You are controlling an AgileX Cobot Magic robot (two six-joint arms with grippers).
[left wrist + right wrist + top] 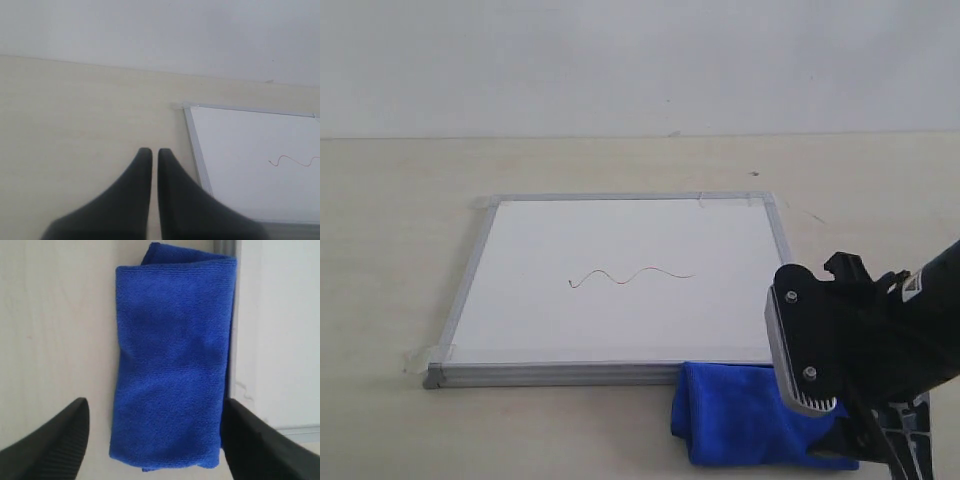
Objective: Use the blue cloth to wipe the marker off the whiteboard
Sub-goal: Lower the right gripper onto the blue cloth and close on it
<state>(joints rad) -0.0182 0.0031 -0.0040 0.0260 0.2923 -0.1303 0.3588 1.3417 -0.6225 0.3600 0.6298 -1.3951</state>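
Your right gripper (155, 407) is spread wide, one finger to either side of the blue cloth (170, 365). It hovers above the cloth with nothing held. The cloth lies folded flat on the tabletop (55, 330), one long edge right against the frame of the whiteboard (280, 330), by the board's near right corner in the exterior view. Further out, the marker (630, 275) line runs as a thin wave near the middle of the board, untouched and well apart from the cloth. Your left gripper (150, 155) is held back on the near side, pointing nearly level toward the bare tabletop left of the board, its fingers nearly together and empty.

You look to be at the pick-up step, lined up over the cloth but not yet gripping. The next move calls for a straight descent and a firm close across the cloth's short width. Mind the finger on the board side: it appears to hang over the frame and could land on the metal instead of the tabletop. A slight shift away from the board first would help.
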